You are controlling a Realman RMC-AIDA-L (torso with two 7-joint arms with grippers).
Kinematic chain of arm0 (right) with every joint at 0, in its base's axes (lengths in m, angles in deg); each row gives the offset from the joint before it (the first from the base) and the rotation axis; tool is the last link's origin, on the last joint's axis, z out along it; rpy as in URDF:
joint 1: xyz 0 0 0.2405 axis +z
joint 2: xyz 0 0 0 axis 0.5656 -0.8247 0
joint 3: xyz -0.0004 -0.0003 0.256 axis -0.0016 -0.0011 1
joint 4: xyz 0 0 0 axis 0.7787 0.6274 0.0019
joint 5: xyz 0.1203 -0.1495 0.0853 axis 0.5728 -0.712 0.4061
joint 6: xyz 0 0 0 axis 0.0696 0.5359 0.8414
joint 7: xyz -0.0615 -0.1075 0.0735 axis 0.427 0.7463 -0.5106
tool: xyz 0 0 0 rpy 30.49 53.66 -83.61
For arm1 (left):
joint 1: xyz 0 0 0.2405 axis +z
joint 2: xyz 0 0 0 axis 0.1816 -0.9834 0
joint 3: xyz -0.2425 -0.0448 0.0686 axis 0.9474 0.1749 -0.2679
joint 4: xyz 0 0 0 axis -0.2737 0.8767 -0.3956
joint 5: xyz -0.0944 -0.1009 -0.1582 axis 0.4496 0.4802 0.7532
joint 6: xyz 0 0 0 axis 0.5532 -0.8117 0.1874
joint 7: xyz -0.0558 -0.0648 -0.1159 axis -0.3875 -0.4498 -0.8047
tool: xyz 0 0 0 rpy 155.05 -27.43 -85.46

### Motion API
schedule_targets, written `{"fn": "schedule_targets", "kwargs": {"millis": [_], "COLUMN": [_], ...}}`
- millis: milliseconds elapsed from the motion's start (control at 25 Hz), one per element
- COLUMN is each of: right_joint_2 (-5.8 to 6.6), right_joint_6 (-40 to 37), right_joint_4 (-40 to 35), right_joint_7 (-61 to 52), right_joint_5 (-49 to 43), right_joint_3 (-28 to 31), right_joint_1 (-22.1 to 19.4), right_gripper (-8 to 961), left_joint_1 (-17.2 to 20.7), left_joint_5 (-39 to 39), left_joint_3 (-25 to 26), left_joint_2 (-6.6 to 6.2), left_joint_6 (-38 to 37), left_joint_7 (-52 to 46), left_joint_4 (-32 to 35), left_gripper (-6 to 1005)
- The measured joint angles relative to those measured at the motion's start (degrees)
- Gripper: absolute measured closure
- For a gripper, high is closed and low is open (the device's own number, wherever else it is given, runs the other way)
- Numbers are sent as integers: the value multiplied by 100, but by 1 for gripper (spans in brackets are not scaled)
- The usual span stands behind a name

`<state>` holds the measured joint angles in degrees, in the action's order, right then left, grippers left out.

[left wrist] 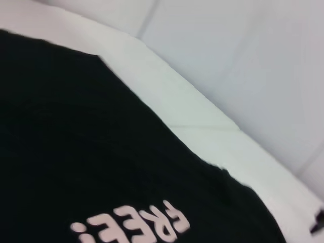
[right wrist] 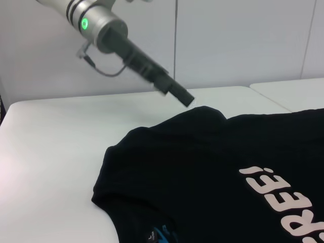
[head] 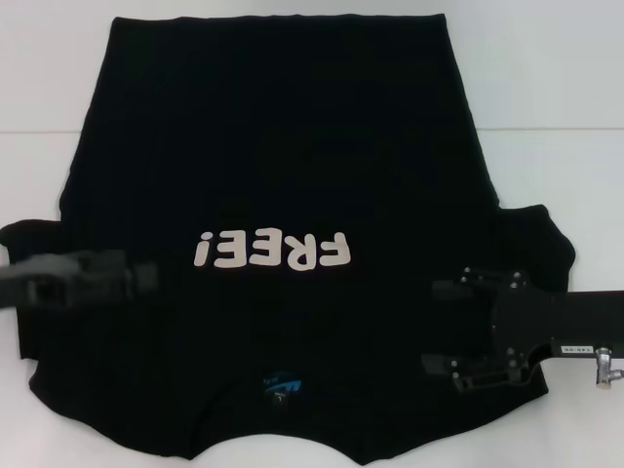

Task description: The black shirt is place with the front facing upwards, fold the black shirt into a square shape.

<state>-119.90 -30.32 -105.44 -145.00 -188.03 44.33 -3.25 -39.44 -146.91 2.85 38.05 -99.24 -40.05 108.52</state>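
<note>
Head view: the black shirt (head: 292, 195) lies flat, front up, on a white counter (head: 556, 78), collar near the robot, hem far, so its long axis runs near to far. The left claw (head: 146, 276) hovers over the left sleeve area; whether it is open or closed cannot be told. The right claw (head: 439, 327) sits over the right sleeve, its fingers spread open. Each sleeve lies directly beneath its own arm, equally near, suiting an inward fold.
</note>
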Motion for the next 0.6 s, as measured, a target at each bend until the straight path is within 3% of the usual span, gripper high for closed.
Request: {"fn": "schedule_targets", "kwargs": {"millis": [120,160,240,440,600], "right_joint_2": [0,0,0,0,0], "right_joint_6": [21,30,40,55,145], "right_joint_4": [2,2,2,-4,-21], "right_joint_7": [-66,-133,-248,-339,-399], "right_joint_5": [0,1,3,1,9], "right_joint_3": [22,23,23,21,8], "right_joint_1": [3,14,34,56,60], "right_gripper": [12,12,12,12,12], "left_joint_1": [-32,-32,-49,-91,-248], "left_joint_5": [-3,-3,-56,-444,-1185], "left_joint_3": [187,187,257,265,229], "left_joint_2": [-258,-258,-504,-687,-734], "left_joint_6": [17,17,168,564,1064], "left_joint_7": [-963,-963,-1954,-3142,-3851], "left_joint_4": [-20,-20,50,147,142], "left_gripper": [50,50,50,51,51]}}
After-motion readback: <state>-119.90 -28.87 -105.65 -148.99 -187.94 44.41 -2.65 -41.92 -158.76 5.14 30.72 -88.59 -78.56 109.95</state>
